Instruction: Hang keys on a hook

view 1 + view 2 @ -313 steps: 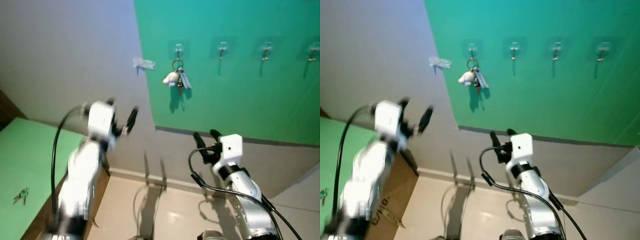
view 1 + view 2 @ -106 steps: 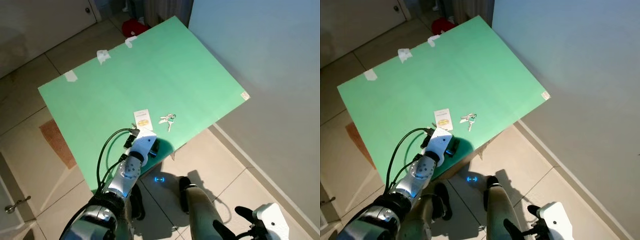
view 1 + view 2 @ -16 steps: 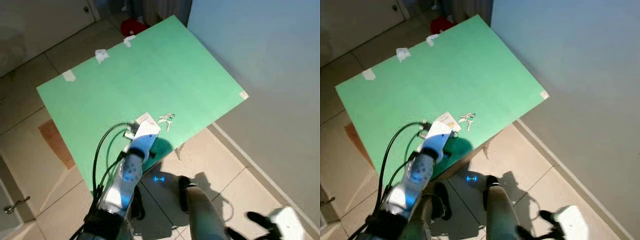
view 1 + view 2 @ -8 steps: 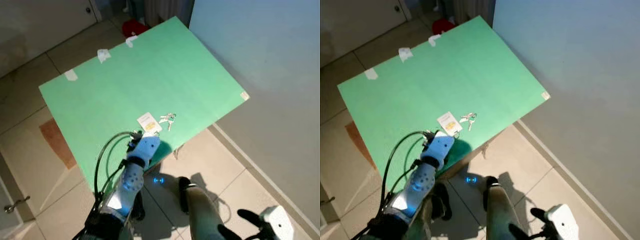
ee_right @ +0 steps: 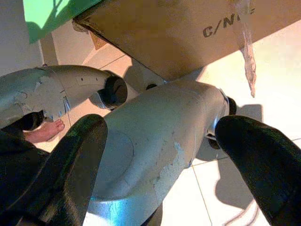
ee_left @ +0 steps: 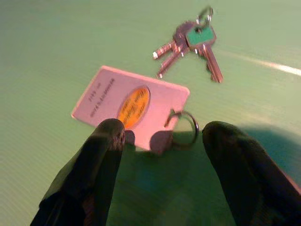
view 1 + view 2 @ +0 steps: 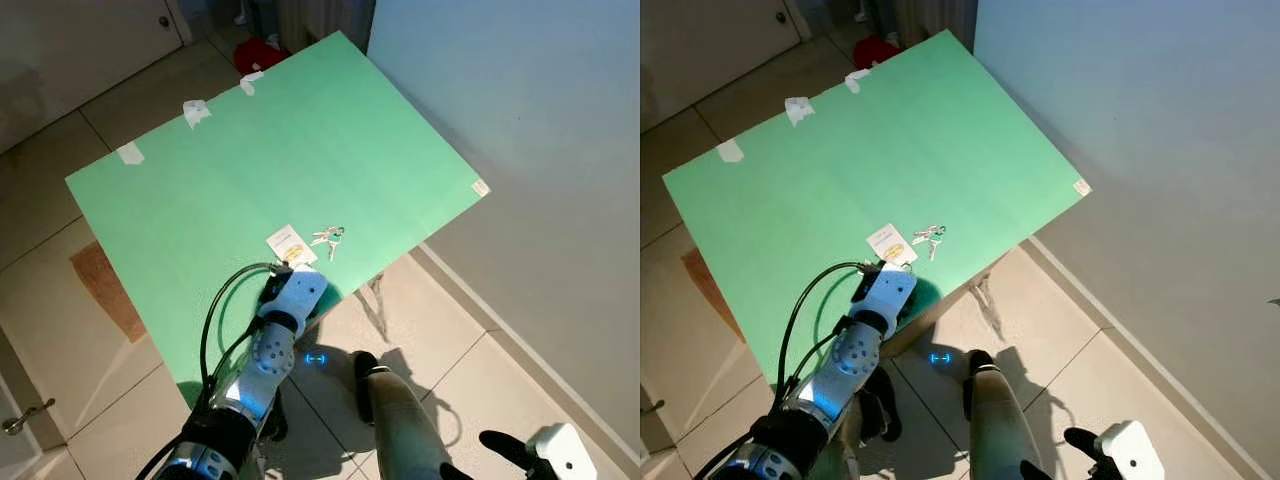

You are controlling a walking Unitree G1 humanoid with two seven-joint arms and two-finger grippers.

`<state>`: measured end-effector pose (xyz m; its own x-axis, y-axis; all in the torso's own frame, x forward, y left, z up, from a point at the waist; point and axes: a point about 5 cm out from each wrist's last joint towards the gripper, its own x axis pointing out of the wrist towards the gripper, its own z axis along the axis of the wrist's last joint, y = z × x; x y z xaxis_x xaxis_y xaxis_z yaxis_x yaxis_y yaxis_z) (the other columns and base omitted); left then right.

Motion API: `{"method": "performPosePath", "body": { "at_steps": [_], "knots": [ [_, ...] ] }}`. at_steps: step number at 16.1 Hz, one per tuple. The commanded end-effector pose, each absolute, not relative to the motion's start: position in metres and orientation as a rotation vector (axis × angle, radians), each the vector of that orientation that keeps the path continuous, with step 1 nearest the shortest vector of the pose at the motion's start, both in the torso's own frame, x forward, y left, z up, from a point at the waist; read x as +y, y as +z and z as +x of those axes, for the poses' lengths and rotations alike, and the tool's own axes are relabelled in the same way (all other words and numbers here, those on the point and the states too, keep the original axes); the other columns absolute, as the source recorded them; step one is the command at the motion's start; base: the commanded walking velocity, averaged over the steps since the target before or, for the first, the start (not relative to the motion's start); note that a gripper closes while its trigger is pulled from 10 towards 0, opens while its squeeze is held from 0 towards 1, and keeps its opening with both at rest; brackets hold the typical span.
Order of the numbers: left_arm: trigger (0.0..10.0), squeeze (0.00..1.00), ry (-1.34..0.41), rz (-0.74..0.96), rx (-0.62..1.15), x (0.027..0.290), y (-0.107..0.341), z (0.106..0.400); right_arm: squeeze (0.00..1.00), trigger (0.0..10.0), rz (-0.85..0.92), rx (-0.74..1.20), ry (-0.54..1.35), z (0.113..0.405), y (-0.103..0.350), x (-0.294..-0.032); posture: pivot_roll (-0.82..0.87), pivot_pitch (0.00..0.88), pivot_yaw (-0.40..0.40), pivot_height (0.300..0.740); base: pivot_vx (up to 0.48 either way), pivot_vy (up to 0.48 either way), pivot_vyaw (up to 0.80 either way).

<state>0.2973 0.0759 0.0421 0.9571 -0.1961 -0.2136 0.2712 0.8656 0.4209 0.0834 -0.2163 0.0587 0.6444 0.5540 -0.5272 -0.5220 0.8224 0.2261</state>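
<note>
A small bunch of keys (image 7: 328, 238) with one green head (image 6: 200, 35) lies on the green tabletop (image 7: 250, 160) close to its near edge. Beside it lies a white tag (image 6: 129, 101) with an orange oval and a metal ring (image 6: 184, 129), apart from the keys. My left gripper (image 6: 164, 129) is open just above the tabletop, its fingertips (image 6: 110, 134) at the near side of the tag and ring, touching nothing. My left arm (image 7: 280, 320) reaches up over the table's edge. My right gripper (image 5: 164, 127) hangs open and low beside my leg.
The green top rests on a cardboard box (image 5: 188, 33). A pale wall (image 7: 540, 150) runs along the right. Tiled floor (image 7: 450, 330) lies below, and my own leg (image 7: 395, 420) stands there. Bits of white tape (image 7: 195, 108) mark the table's far side. A person's bare foot (image 5: 44, 132) is on the floor.
Earlier my left wrist partly covered the tag; it has drawn back toward the table's near edge and the tag is uncovered. The camera shifted slightly. Keys and tag lie as before.
</note>
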Motion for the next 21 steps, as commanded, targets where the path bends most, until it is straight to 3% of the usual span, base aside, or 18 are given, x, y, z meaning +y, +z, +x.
{"method": "performPosePath", "body": {
  "at_steps": [1,10,12,21],
  "knots": [
    [10.0,0.0,-0.251,0.473,0.208,0.074,0.029,0.29,0.0,10.0,0.064,0.649,0.596,0.076,0.059,-0.218,-0.47,0.397,-0.021,0.74,0.0,0.0,0.0],
    [10.0,0.0,-0.317,0.466,0.323,0.065,0.014,0.295,0.0,10.0,0.06,0.659,0.594,0.075,0.06,-0.215,-0.48,0.406,-0.028,0.74,0.0,0.0,0.0],
    [0.0,0.0,-0.321,0.428,0.409,0.067,0.005,0.29,0.0,10.0,0.062,0.66,0.593,0.075,0.06,-0.214,-0.48,0.407,-0.027,0.74,0.0,0.0,0.0],
    [0.0,0.0,-0.314,0.376,0.374,0.071,0.011,0.294,0.0,10.0,0.057,0.666,0.585,0.076,0.056,-0.218,-0.48,0.406,-0.027,0.74,0.0,0.0,0.0]
  ]
}}
